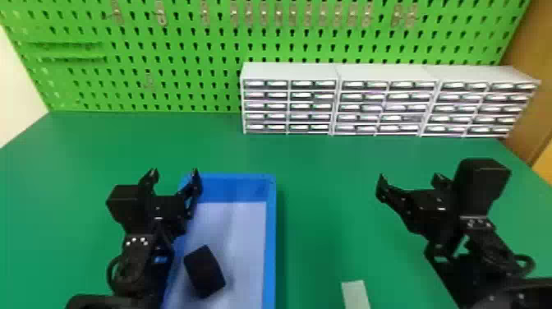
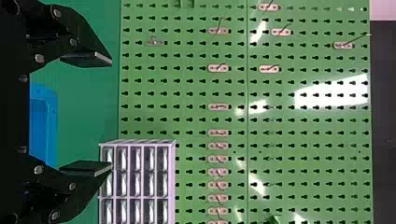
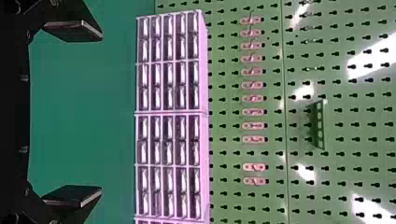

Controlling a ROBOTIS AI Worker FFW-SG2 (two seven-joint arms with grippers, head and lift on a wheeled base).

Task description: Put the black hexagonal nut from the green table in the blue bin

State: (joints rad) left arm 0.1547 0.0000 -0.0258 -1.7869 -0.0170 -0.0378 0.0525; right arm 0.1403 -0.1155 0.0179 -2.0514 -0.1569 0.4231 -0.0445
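one black hexagonal nut (image 1: 204, 272) lies in the blue bin (image 1: 270, 246).

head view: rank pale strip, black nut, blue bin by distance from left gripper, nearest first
1. Blue bin: far left corner overlaps the left gripper in this view.
2. Black nut: inside the bin, toward its left side.
3. Pale strip: on the green table, right of the bin.
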